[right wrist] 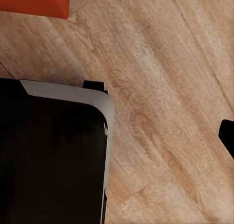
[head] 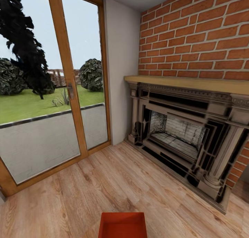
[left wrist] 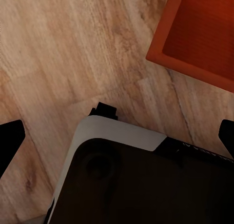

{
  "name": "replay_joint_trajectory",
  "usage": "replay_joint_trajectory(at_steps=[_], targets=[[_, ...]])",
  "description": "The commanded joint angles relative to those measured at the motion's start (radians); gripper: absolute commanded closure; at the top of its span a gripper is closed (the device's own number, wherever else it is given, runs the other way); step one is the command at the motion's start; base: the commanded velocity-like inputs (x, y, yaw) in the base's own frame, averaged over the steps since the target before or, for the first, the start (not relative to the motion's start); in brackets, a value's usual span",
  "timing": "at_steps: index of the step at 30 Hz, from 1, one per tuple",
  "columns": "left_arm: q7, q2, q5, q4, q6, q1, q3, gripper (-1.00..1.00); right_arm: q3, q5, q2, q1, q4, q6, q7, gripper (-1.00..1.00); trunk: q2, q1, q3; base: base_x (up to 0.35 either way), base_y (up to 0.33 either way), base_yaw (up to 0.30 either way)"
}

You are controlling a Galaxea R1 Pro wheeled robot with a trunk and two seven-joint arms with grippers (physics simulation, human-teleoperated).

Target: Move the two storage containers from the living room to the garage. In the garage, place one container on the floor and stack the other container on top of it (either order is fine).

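Observation:
I am in the living room, on light wood plank flooring [head: 114, 182]. One orange-red open-top storage container [head: 122, 226] sits on the planks just in front of me, empty inside. Its corner also appears in the left wrist view as the container [left wrist: 200, 33], and its edge in the right wrist view as the container [right wrist: 31, 2]. My left gripper [left wrist: 117, 136] hangs open above my base, beside the container and holding nothing. My right gripper [right wrist: 117, 138] is open too, with one dark fingertip [right wrist: 227, 136] over bare planks. The garage is out of view.
A red brick wall [head: 200, 34] with a dark fireplace [head: 183, 134] and wooden mantel stands at the right. Wood-framed glass doors [head: 65, 86] to a lawn fill the left. My dark base [left wrist: 136, 180] with its grey rim lies under both wrists.

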Motion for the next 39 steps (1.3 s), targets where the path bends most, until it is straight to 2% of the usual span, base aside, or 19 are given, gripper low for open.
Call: replay_joint_trajectory(at_steps=[1, 18, 39], targets=[[0.002, 0.000, 0.005, 0.000, -0.002, -0.001, -0.003, -1.00, 0.008, -0.007, 0.001, -0.001, 0.003, -0.005, 0.000, -1.00, -0.001, 0.000, -0.001, 0.000, 0.000, 0.000], [0.002, -0.003, -0.001, -0.001, -0.002, -0.001, -0.007, -1.00, 0.008, -0.007, 0.001, -0.002, 0.003, -0.006, 0.000, -1.00, -0.001, 0.000, -0.002, 0.000, 0.000, 0.000], [0.002, -0.003, -0.002, -0.003, -0.003, -0.001, -0.009, -1.00, 0.010, -0.006, 0.000, -0.001, 0.003, -0.005, 0.001, -1.00, -0.001, 0.000, -0.034, 0.000, 0.000, 0.000]])
